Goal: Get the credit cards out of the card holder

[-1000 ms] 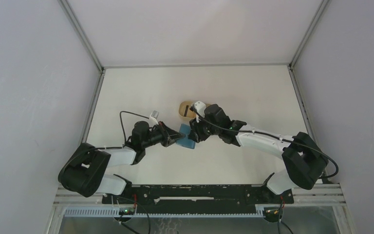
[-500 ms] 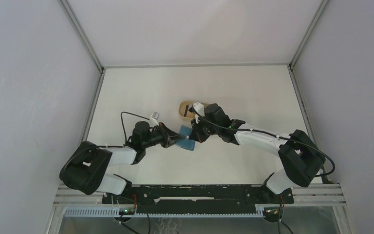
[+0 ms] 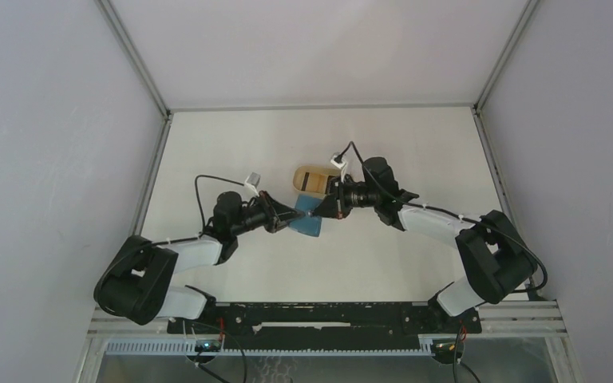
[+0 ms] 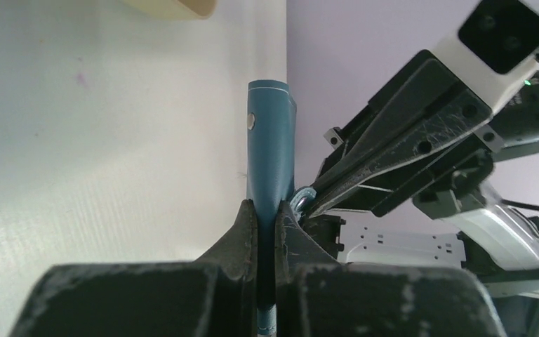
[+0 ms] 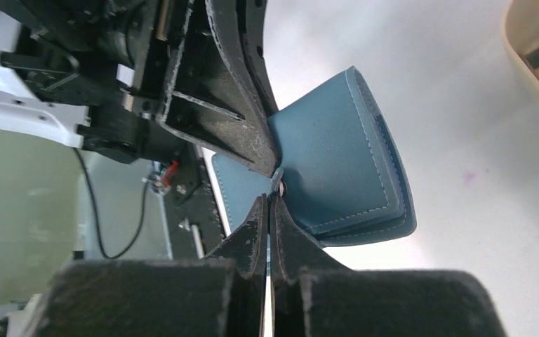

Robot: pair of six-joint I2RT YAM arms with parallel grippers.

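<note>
Top view: the card holder (image 3: 310,227) sits at centre frame over the bench (image 3: 415,144). The left pincer (image 3: 292,219) reaches it from the left and the right pincer (image 3: 320,211) from the upper right. A beige tray (image 3: 298,177) lies just above them.

Left wrist view: the left pincer is clenched on the holder's lower edge, and the teal body stands up the middle. The right pincer's tips meet at the snap tab (image 4: 300,199), just to its right.

Right wrist view: the right pincer is clenched at lower centre, seemingly pinching that tab, and the holder fans out to the right. No card shows in its slots. To open it well, draw the tab steadily away while the left grip stays firm, without twisting.
</note>
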